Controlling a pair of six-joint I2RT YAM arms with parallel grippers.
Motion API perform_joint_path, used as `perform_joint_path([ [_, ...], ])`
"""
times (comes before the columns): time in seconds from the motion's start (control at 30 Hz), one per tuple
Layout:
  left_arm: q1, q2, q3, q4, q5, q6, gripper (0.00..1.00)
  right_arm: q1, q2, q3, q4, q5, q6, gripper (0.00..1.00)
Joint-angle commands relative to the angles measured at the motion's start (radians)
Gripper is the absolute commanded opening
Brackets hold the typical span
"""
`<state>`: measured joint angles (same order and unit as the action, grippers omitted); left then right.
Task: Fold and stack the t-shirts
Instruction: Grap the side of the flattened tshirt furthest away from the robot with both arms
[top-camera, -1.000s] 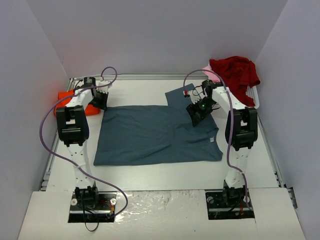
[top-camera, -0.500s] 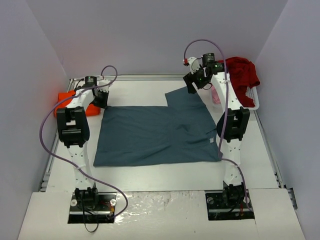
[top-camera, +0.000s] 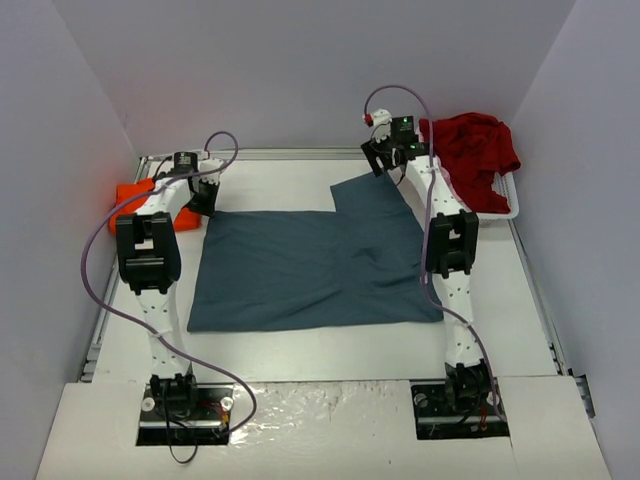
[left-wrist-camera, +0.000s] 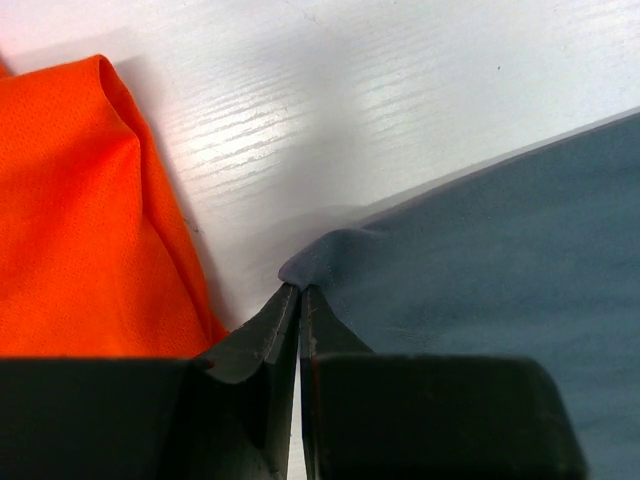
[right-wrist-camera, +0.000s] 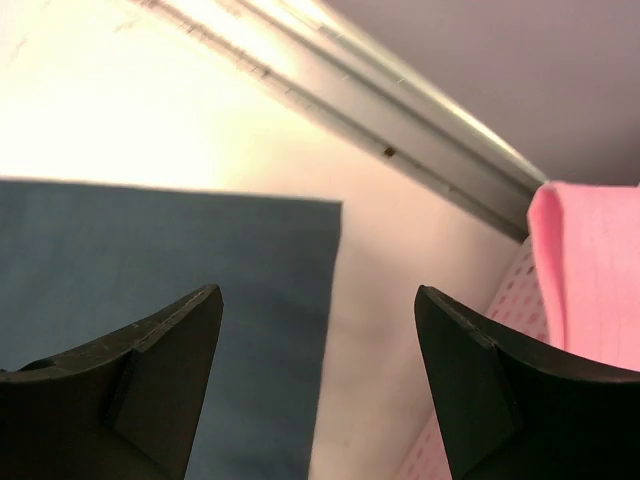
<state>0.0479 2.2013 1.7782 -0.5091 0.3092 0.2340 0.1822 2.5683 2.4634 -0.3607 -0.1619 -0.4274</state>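
I read left arm (top-camera: 148, 250) bent low, left gripper (left-wrist-camera: 299, 290) closed, pinching far-left corner of blue-grey t-shirt (top-camera: 310, 265), spread flat mid-table. Right arm (top-camera: 445, 240) stretched far; right gripper (right-wrist-camera: 317, 292) wide open, empty, over its far-right corner.

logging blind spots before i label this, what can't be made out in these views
- orange t-shirt: the left arm covers part in the top view; the left wrist view cuts it at the frame edge.
- pale pink t-shirt: only a corner shows in the right wrist view; hidden behind the right arm from above.
- white basket: inside hidden under the dark red t-shirt.
- blue-grey t-shirt: right edge under the right arm; left gripper shut on its corner.
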Motion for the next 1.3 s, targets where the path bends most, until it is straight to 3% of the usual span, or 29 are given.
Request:
perform_joint_path([
  [0.0, -0.003, -0.083, -0.013, 0.020, -0.030, -0.001, 0.02, 0.013, 0.053, 0.057, 0.141, 0.105, 0.036, 0.73],
  [0.17, -0.002, -0.081, -0.019, 0.027, -0.041, -0.001, 0.02, 0.023, 0.118, 0.066, 0.212, 0.211, 0.036, 0.70],
  [0.77, -0.003, -0.069, -0.020, 0.029, -0.039, 0.005, 0.02, 0.022, 0.239, 0.101, 0.217, 0.202, 0.055, 0.64],
  [1.0, -0.003, -0.075, -0.028, 0.026, -0.039, 0.010, 0.02, -0.001, 0.234, 0.082, 0.148, 0.052, 0.117, 0.55],
  [1.17, -0.003, -0.081, -0.026, 0.017, -0.036, 0.014, 0.02, -0.032, 0.204, 0.026, 0.126, -0.040, 0.156, 0.55],
  [1.27, -0.003, -0.083, -0.030, 0.015, -0.039, 0.021, 0.02, -0.049, 0.179, -0.004, 0.120, -0.070, 0.176, 0.60],
])
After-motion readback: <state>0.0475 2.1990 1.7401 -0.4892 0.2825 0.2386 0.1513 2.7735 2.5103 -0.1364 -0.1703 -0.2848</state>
